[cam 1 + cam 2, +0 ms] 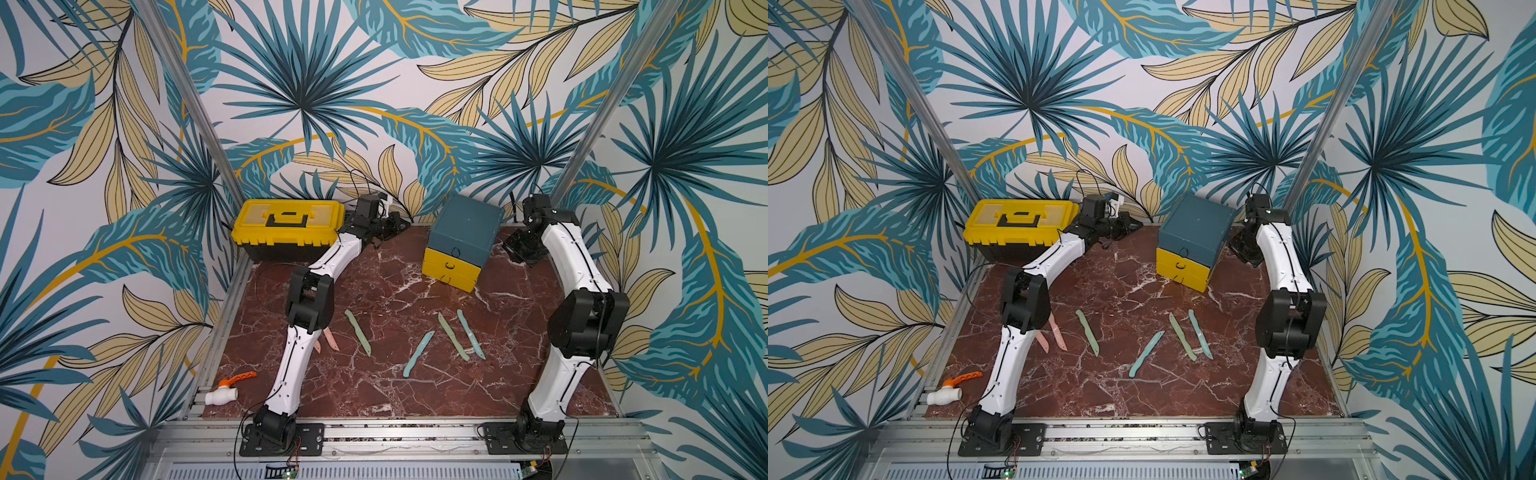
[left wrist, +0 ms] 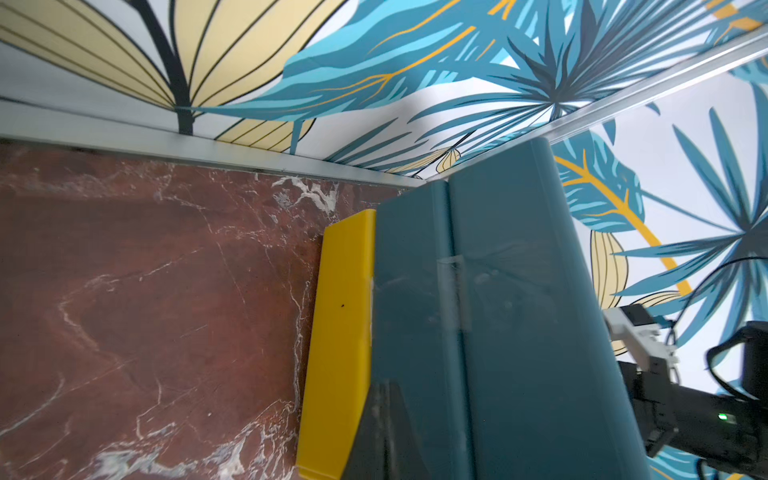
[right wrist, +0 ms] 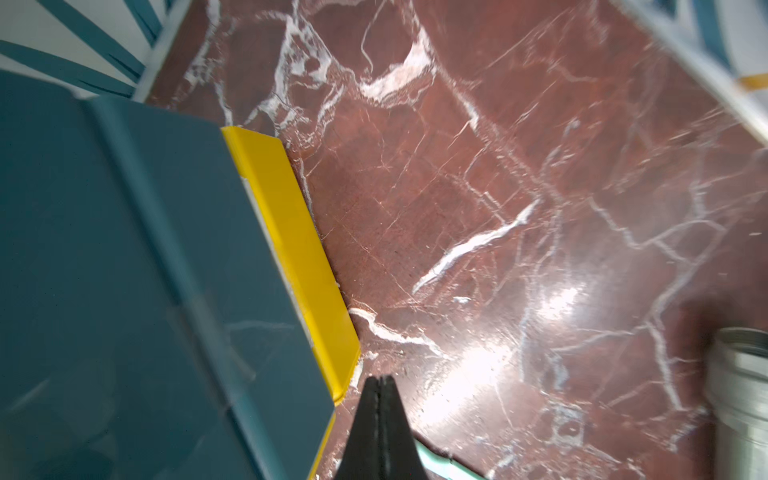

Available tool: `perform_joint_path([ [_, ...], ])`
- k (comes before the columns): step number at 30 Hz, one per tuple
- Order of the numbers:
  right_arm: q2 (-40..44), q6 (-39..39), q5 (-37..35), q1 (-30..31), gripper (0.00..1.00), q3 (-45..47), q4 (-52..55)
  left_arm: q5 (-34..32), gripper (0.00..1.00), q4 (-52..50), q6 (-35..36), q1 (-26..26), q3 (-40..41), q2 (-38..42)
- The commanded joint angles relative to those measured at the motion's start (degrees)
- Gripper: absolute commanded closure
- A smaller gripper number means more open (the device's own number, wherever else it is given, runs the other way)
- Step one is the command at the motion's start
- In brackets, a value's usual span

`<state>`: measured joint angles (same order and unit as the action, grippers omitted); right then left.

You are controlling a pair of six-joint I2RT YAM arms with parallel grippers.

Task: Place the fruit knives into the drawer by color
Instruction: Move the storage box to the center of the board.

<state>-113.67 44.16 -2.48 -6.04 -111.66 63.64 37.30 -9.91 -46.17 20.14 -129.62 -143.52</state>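
Note:
The drawer (image 1: 461, 239), a dark-teal chest with yellow lower fronts, stands at the back of the marble table, all fronts pushed in. Fruit knives lie flat in front of it: two pale green (image 1: 358, 332) (image 1: 453, 336), two light blue (image 1: 417, 360) (image 1: 471, 335) and two pink (image 1: 332, 338) (image 1: 317, 345), partly under my left arm. My left gripper (image 1: 400, 226) is shut and holds nothing, left of the drawer (image 2: 498, 332). Just right of the drawer (image 3: 124, 270), my right gripper (image 3: 380, 379) is also shut and holds nothing, and a pale knife (image 3: 440, 457) shows behind it.
A yellow and black toolbox (image 1: 286, 228) sits at the back left corner. On the front left rail lies a white valve with an orange handle (image 1: 226, 390). Aluminium frame posts and patterned walls enclose the table on three sides.

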Motion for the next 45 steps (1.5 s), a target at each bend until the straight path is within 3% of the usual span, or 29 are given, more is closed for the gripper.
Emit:
perform_joint_path([
  [1,-1.72,2.18,3.39,-0.28,1.0,-1.34,-3.66,5.42,1.0,8.69,-5.85,0.67,-1.51,-0.56],
  [9,-5.09,6.31,8.91,-0.37,1.0,-1.12,-14.51,8.69,1.0,16.11,-11.86,1.31,-0.39,-2.29],
  [25,-7.88,20.98,23.29,-0.28,1.0,7.36,-40.93,14.76,1.0,21.53,-15.39,3.24,4.88,-0.14],
  [38,-8.48,22.58,34.44,1.28,1.0,12.33,-47.01,16.27,1.0,27.55,-13.62,3.19,23.74,14.32],
  [45,-10.25,23.3,39.19,5.48,1.0,12.05,-48.98,14.42,1.0,29.62,-11.49,3.15,36.37,24.1],
])
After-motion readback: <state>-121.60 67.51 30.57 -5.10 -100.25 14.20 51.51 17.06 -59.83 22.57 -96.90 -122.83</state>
